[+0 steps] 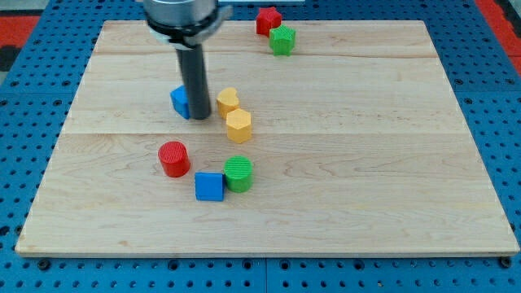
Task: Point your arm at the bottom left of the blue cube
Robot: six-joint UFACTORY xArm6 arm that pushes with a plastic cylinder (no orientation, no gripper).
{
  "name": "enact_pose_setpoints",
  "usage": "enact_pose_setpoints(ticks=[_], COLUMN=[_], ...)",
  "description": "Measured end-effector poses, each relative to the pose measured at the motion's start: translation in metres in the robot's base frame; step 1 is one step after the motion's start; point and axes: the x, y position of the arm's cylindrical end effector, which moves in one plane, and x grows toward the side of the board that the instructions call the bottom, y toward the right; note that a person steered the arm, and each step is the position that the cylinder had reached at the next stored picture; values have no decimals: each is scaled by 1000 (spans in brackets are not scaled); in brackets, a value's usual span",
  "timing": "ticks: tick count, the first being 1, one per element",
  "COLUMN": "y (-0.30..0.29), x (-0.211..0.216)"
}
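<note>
A blue cube (pixel 208 186) lies below the board's middle, touching a green cylinder (pixel 239 173) on its right. My tip (pixel 199 116) stands well above it, at the view's upper middle, right against a second blue block (pixel 180 102) that the rod partly hides. The tip is up and slightly left of the blue cube, with a red cylinder (pixel 173 159) between them on the left.
A yellow heart-like block (pixel 227 100) and a yellow hexagon (pixel 238 125) sit just right of the tip. A red block (pixel 268 19) and a green block (pixel 282 39) touch at the view's top. The wooden board (pixel 366 163) lies on a blue pegboard.
</note>
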Motion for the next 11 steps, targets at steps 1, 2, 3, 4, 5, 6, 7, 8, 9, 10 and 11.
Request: enact_pose_setpoints(ticks=[1, 2, 3, 4, 5, 6, 7, 8, 9, 10, 11], y=[-61, -101, -111, -134, -137, -139, -116, -95, -82, -99, -78], x=[-4, -14, -29, -29, -18, -7, -1, 1, -7, -11, -11])
